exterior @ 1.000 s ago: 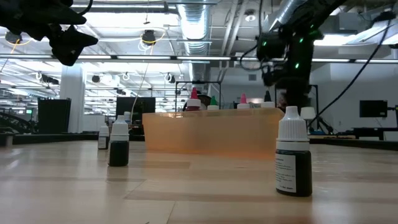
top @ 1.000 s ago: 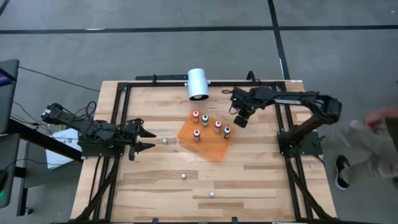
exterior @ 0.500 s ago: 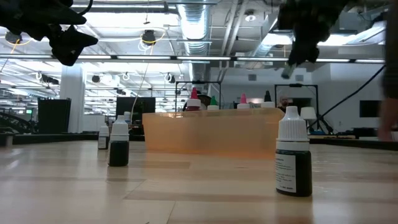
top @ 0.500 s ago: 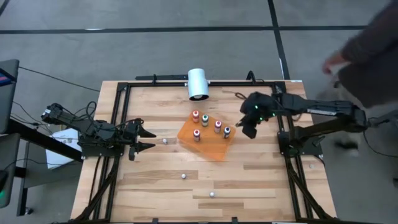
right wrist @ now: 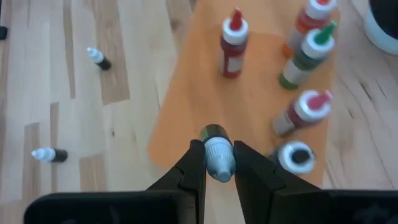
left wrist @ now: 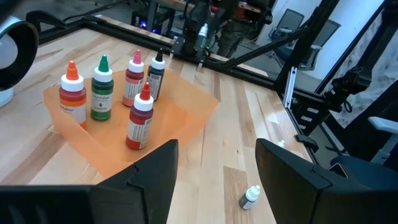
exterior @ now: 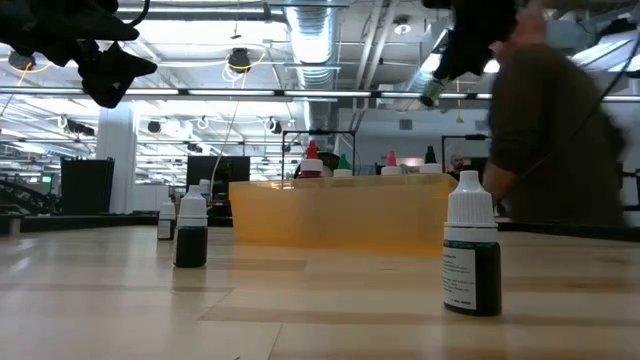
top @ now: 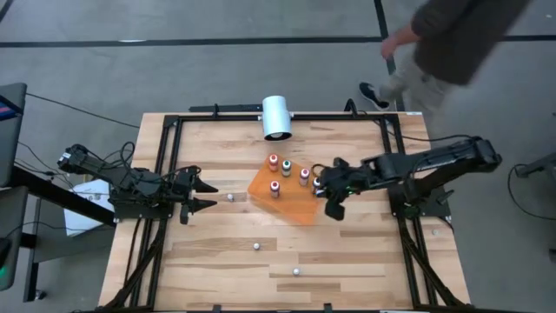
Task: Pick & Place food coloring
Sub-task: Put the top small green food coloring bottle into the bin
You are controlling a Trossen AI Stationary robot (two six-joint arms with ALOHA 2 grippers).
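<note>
**Right pincer holding a bottle over the orange sheet**

The right pincer [right wrist: 217, 163] is clamped on a small bottle [right wrist: 217, 155] with a pale cap, hanging above the near edge of the orange sheet [top: 287, 198]. You see the grip best from the right wrist view; from above, the pincer [top: 333, 193] is a dark blob at the sheet's right edge and the bottle is hidden. In the low view it's cut off at the top of the frame and a blurred person [exterior: 555, 140] covers part of the background there.

Five bottles stand upright on the sheet: orange top [left wrist: 73, 93], green top [left wrist: 102, 88], pink top [left wrist: 134, 79], dark top [left wrist: 155, 76], and a red top [left wrist: 140, 117] standing apart from that row. The dark one is half lost in the wrist shot.

Three more bottles are loose on the wood surface [top: 226, 252]: one [top: 230, 197] near the left pincer, one [top: 257, 246] lower down, one [top: 296, 271] toward the front. From above they're just pale dots, so I can't tell their colours there.

The left pincer [top: 201, 193] waits at the left side with its fingers spread, holding nothing. A white cylinder [top: 277, 117] lies at the far edge. The person [top: 452, 43] is cut off by the frame.
</note>
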